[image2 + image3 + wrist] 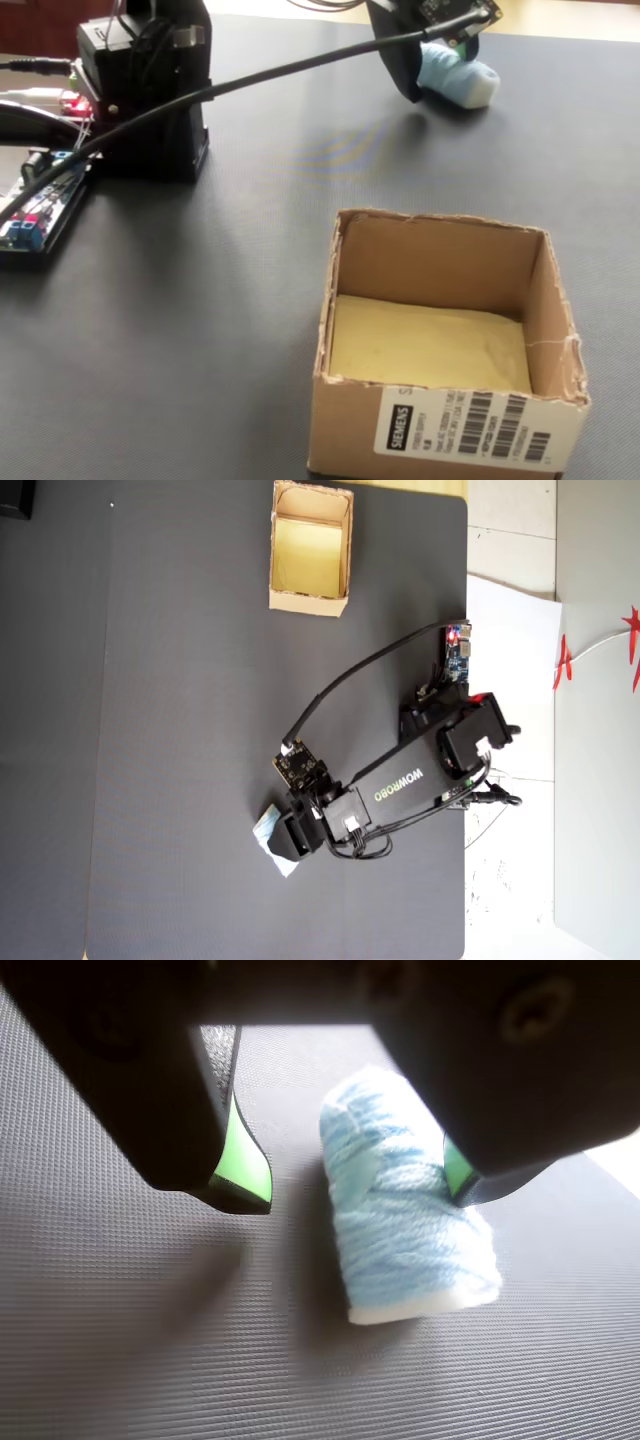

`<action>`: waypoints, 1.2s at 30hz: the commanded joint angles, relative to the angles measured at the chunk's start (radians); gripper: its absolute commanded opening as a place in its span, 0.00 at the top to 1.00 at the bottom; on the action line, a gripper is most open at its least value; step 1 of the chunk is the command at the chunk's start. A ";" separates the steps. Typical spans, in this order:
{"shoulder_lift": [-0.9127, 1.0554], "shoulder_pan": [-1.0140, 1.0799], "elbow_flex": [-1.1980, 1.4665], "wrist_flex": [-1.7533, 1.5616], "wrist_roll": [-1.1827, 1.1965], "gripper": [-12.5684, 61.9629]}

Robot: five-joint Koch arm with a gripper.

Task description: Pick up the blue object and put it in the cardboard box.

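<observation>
The blue object (410, 1230), a pale-blue ribbed roll, lies on the dark mat between my gripper's (352, 1185) two jaws. The gripper is open: the right green pad (456, 1168) sits against the roll's side, while the left green pad (240, 1160) stands clear of it with bare mat between. A fixed view shows the gripper (432, 62) low over the blue object (465, 82) at the far right. From overhead, the gripper (285, 840) hides most of the blue object (266, 826). The cardboard box (350, 420) stands open and empty nearby, far from the gripper at the mat's top in the overhead view (308, 602).
The arm's black base (150, 90) stands at the far left, with a circuit board (35, 215) and wires beside it. A black cable (250, 80) runs from base to wrist. Overhead, white paper (510, 630) lies past the mat's right edge.
</observation>
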 commanded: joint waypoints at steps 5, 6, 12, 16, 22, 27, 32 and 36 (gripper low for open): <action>-0.055 -0.011 -0.063 -0.078 0.061 0.38; -0.064 -0.011 -0.067 -0.080 0.061 0.38; -0.120 -0.021 -0.078 -0.110 0.066 0.38; -0.161 -0.034 -0.100 -0.120 0.067 0.39; -0.206 -0.046 -0.160 -0.084 0.075 0.44; -0.216 -0.048 -0.178 -0.072 0.089 0.52; -0.216 -0.038 -0.175 -0.115 0.048 0.66; -0.199 -0.025 -0.170 -0.181 0.012 0.74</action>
